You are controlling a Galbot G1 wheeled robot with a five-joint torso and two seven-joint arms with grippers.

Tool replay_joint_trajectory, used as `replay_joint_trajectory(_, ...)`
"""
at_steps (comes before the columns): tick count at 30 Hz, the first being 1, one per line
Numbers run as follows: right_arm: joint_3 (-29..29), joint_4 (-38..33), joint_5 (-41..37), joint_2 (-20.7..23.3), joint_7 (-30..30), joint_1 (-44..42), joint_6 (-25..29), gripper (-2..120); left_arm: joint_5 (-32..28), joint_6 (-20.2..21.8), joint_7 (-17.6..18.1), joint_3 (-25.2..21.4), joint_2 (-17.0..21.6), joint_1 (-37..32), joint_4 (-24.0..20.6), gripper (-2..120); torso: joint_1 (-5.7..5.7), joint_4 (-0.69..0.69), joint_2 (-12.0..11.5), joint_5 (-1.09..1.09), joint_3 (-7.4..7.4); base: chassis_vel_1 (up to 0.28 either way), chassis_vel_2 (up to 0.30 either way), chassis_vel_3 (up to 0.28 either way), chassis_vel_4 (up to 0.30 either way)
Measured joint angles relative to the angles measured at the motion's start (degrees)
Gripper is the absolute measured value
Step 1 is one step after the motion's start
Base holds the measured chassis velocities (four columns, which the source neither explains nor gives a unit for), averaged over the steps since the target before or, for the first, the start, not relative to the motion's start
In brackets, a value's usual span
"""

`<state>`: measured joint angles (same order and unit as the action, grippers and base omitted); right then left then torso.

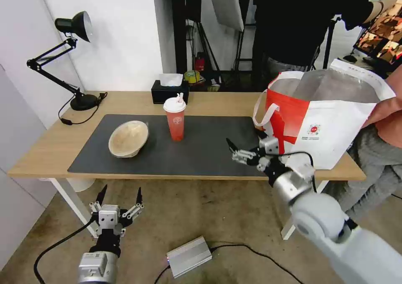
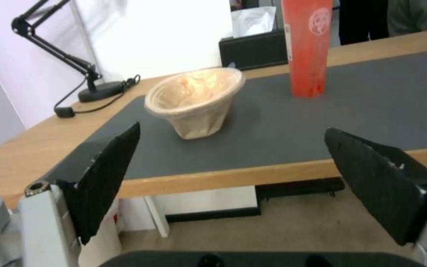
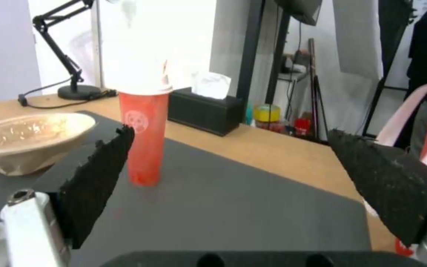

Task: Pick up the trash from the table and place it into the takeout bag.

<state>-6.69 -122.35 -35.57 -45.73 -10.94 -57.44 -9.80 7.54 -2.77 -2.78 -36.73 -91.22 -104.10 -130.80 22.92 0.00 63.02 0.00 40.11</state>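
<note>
**Two pieces of trash on the mat, both grippers empty**

From the head camera: the red drink cup (image 1: 175,120) stands upright near the middle of the dark grey mat (image 1: 201,150), white lid on top. The beige pulp bowl (image 1: 128,138) stands upright at about nine o'clock from the cup, a short way apart. The takeout bag (image 1: 322,116) stands open at the right end of the table (image 1: 50,150), at three o'clock from the cup, foil lining showing. The right gripper (image 1: 234,149) hovers over the mat's near right part, between cup and bag, jaws spread and holding nothing. The left gripper (image 1: 119,195) hangs below the table's front edge, at six o'clock from the bowl, jaws also spread and empty.

From the left wrist: the bowl (image 2: 194,100) sits with its mouth facing up, a thin film lining it; the cup's body (image 2: 306,48) rises beyond. The bowl looks light and fairly stiff, yet its rim would likely crush under a hard pinch; taking the raised rim edge seems best.

From the right wrist: the cup (image 3: 144,137) stands straight ahead between the parted fingers, the black tissue box (image 3: 206,111) behind it. The cup is probably thin-walled, smooth and top-heavy if any drink is left; a mid-body squeeze, gentle, below the lid, looks safest.
</note>
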Motion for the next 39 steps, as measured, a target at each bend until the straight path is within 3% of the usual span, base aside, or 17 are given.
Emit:
replay_joint_trajectory(16,5.7,2.5,-4.3,0.6,-1.9,7.3,-2.3,100,0.0,-0.2,0.0,-0.2,0.2,-0.4,-1.2,100,0.0,0.0,0.0,0.0,0.0,0.0,0.0,0.0,0.0)
replay_joint_trajectory(21,11.0,5.2,-7.1,0.3,-2.3,12.6,-3.0,100,0.0,-0.2,0.0,-0.2,0.3,-0.4,-1.3,100,0.0,0.0,0.0,0.0,0.0,0.0,0.0,0.0,0.0)
replay_joint_trajectory(31,21.1,11.9,-17.1,-3.1,3.3,26.8,-5.0,100,0.1,-0.1,-0.1,-0.3,0.0,-0.2,-0.9,100,0.0,0.01,0.0,-0.01,0.0,0.0,0.0,0.0,0.0)
replay_joint_trajectory(39,24.7,16.0,-19.6,-6.4,4.5,31.5,-5.8,100,0.1,-0.1,-0.1,-0.7,0.0,-0.1,-0.8,100,0.0,0.0,0.0,-0.01,0.0,0.0,0.0,0.0,0.0)
